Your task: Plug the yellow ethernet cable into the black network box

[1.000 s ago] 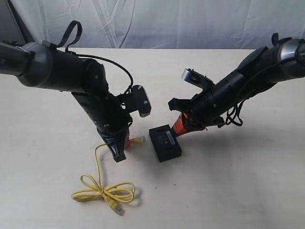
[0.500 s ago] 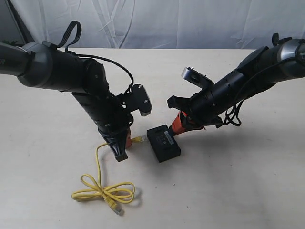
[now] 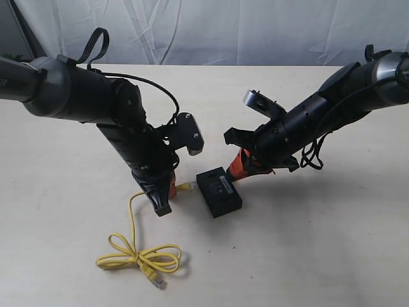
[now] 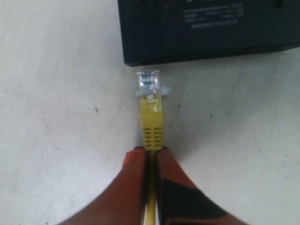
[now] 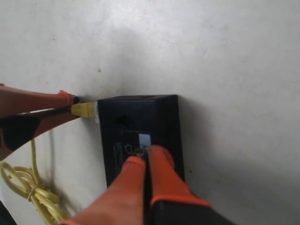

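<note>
Left gripper (image 4: 150, 153) clamps the yellow ethernet cable (image 4: 151, 124), plug pointing lengthwise at the black network box (image 4: 206, 33) (right gripper (image 5: 144, 160) closed atop).

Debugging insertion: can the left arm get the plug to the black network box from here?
Probably yes. The left gripper holds the yellow ethernet cable, plug just short of the black network box, bare table between. The right gripper rests on top, off the path.

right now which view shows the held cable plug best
Left wrist view: the clear plug is close and centred, right by the black network box. Exterior shows it tiny; right wrist only its yellow boot.
</note>
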You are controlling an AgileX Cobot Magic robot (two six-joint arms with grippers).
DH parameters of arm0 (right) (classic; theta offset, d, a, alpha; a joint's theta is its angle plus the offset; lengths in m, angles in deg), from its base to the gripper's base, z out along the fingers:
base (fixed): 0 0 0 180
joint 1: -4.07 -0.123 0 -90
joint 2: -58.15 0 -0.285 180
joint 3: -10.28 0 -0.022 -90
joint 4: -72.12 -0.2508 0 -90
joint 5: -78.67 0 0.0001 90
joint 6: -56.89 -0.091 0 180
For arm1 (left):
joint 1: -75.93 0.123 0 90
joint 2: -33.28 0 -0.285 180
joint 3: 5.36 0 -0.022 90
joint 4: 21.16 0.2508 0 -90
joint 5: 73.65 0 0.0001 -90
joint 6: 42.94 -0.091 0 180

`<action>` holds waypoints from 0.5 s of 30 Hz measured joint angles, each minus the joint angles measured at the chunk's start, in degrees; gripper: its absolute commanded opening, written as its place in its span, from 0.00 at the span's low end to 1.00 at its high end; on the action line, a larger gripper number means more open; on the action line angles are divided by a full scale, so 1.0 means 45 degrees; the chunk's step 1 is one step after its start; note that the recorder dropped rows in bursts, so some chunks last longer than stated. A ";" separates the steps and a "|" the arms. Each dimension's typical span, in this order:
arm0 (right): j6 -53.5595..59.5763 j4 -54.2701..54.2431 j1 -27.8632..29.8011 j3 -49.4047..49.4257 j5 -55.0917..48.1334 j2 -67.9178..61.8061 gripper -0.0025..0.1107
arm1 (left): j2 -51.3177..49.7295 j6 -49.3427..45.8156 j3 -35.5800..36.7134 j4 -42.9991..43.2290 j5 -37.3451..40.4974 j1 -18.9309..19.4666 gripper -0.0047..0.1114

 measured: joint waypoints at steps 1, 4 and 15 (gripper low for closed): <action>0.0000 0.0000 0.0000 0.0000 0.0000 0.0000 0.02 | 0.0000 0.0000 0.0000 0.0000 0.0000 0.0000 0.04; 0.0000 0.0000 0.0000 0.0000 -0.0019 0.0000 0.02 | 0.0000 0.0000 0.0000 0.0000 -0.0025 0.0000 0.04; 0.0000 0.0000 0.0000 0.0000 -0.0049 0.0000 0.02 | 0.0000 -0.0517 0.0000 -0.0621 -0.0173 0.0000 0.04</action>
